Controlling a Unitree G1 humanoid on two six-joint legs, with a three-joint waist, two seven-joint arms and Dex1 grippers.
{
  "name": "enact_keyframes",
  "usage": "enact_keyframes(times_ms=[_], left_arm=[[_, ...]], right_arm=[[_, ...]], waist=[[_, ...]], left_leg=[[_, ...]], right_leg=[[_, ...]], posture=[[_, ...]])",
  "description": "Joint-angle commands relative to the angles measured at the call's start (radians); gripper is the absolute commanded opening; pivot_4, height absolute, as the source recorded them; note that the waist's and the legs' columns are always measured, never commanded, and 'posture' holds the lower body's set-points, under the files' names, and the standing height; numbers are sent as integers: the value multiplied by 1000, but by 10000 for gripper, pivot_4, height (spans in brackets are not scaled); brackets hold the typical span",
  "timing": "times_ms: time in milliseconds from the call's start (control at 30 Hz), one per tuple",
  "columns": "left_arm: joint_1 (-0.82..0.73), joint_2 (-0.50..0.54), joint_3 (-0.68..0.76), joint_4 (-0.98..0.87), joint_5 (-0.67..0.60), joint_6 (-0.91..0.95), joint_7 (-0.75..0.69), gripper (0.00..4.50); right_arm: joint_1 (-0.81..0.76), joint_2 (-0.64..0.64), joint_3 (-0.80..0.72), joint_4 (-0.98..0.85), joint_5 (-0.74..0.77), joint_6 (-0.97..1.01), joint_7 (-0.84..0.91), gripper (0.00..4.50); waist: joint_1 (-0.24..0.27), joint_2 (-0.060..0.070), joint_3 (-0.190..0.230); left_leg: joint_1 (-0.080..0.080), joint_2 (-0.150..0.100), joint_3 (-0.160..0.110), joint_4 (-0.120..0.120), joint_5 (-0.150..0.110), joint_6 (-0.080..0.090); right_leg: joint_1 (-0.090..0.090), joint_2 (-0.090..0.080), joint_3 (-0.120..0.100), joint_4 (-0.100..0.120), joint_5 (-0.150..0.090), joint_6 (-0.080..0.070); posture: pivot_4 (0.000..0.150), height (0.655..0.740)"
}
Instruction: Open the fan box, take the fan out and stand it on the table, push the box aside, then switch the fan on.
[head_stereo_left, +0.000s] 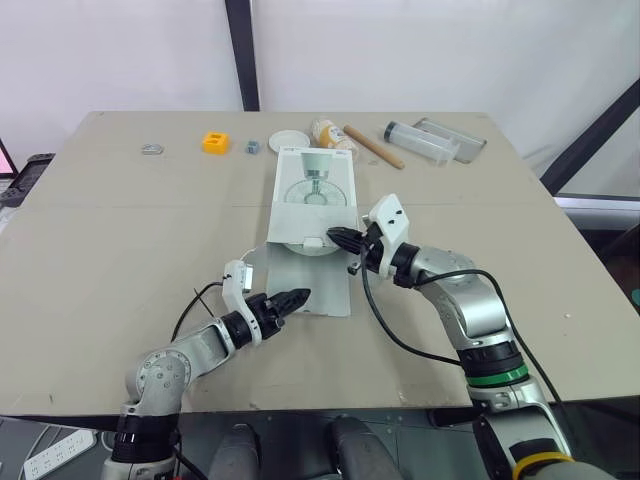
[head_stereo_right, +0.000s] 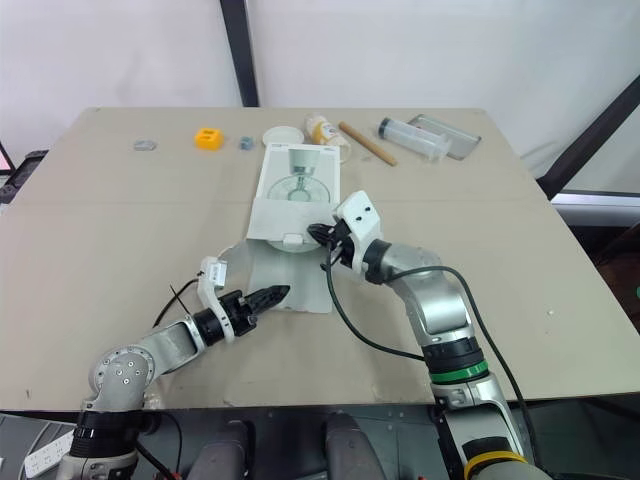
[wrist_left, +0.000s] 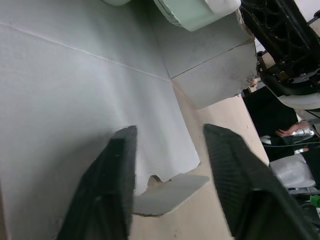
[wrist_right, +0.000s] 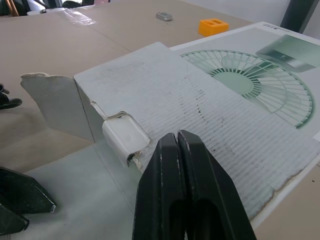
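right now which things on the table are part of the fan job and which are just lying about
Job: fan box, open flap, fan at its mouth, left gripper, right gripper.

Lying about: orange block, metal ring, small grey piece, white dish, wooden stick, clear tube, clear tray.

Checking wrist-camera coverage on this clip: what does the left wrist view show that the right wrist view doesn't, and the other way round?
Left wrist view: the left fingers, open, facing a folded-out flap of the box, with a pale green part of the fan at its mouth. Right wrist view: the right fingers, shut, at a plain white flap, the lid's printed fan picture beyond it, plus an orange block and a small metal piece farther back. Shared: the box and the tan table.
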Motion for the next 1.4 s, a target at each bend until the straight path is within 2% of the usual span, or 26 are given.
enact_keyframes(times_ms=[33,133,233,300,333,467,933,1400], left_arm=[[-41,-2,-5,35,38,-30,-37,28104],[-54,-14,-3,58,51,-33,-47,28104],[-64,-21,-5,66,69,-32,-52,35617],[-72,-23,-8,68,87,-35,-50,43775],[-76,-24,-10,69,98,-40,-49,44509],[-98,-40,-11,102,143,-76,-48,44509],[-131,-142,89,191,105,-46,-6,44509],[-173,-196,140,244,106,-57,31,44509]], right_arm=[[11,-5,11,-2,-8,13,-5,0],[11,-5,12,0,-8,11,-4,0],[10,-4,12,1,-8,10,-4,0],[10,-3,13,1,-9,9,-4,0],[12,-2,14,-1,-9,10,-5,0],[15,-2,16,-6,-8,11,-5,0],[13,-6,12,-11,-7,8,-4,0],[12,-3,15,-9,-8,9,-6,0]], waist=[[0,0,0],[0,0,0],[0,0,0],[0,0,0],[0,0,0],[0,0,0],[1,0,-1],[1,0,-1]], left_leg=[[0,0,0,0,0,0],[0,0,0,0,0,0],[0,0,0,0,0,0],[0,0,0,0,0,0],[0,0,0,0,0,0],[0,0,0,0,0,0],[1,0,0,0,0,0],[0,0,0,0,0,0]], right_leg=[[0,0,0,0,0,0],[0,0,0,0,0,0],[0,0,0,0,0,0],[0,0,0,0,0,0],[0,0,0,0,0,0],[0,0,0,-1,0,0],[1,0,0,-1,0,1],[1,0,0,-2,0,1]], posture=[[1500,7400],[1500,7400],[1500,7400],[1500,7400],[1500,7400],[1500,7400],[1500,7400],[1500,7400]])
